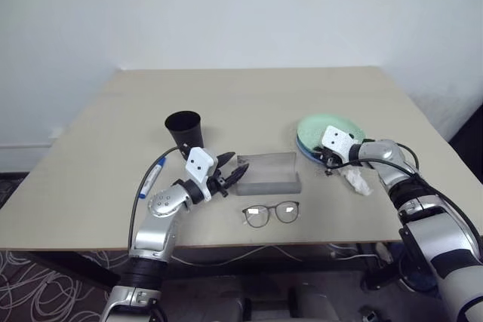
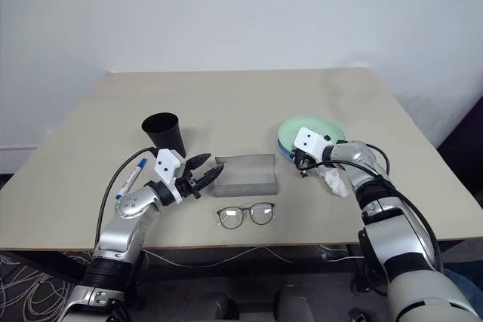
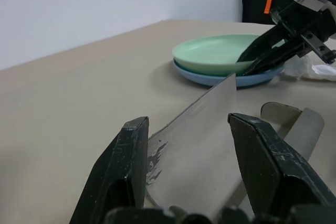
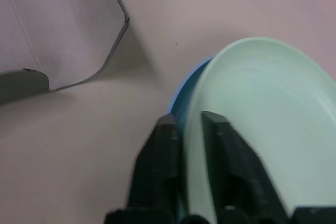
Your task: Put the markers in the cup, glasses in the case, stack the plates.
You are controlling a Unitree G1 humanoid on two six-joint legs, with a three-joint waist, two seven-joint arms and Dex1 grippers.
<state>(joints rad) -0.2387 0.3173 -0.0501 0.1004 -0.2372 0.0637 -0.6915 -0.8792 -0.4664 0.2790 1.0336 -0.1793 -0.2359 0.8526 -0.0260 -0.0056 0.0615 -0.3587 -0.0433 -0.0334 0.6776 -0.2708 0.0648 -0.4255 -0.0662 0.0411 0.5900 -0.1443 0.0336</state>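
A: Take the case [image 1: 269, 173] as the landmark, in the middle of the table [image 1: 90, 179]. What lies to its left?

B: Farthest left is the marker [image 1: 152, 179], flat on the tabletop. Just right of it and further back stands the black cup [image 1: 184, 133], upright. The left gripper [image 1: 233, 174] is just beside the case's left end, its fingers [image 3: 125, 182] spread wide and holding nothing; the raised grey lid stands just in front of the gap between them.

A: And the glasses?

B: The glasses [image 1: 272, 213] lie near the front of the case, close to the table's near edge, lenses facing up, apart from both grippers.

A: To the right of the case?

B: The two plates are stacked: the mint green plate [image 1: 330, 127] on the light blue plate [image 3: 220, 78]. The right gripper [image 1: 322, 161] is at their rim on the side facing the case, its fingers [image 4: 163, 171] a narrow way apart with the green plate's edge between them. I cannot tell whether they press it. The crumpled tissue [image 1: 356, 181] lies just beside that gripper, nearer the front.
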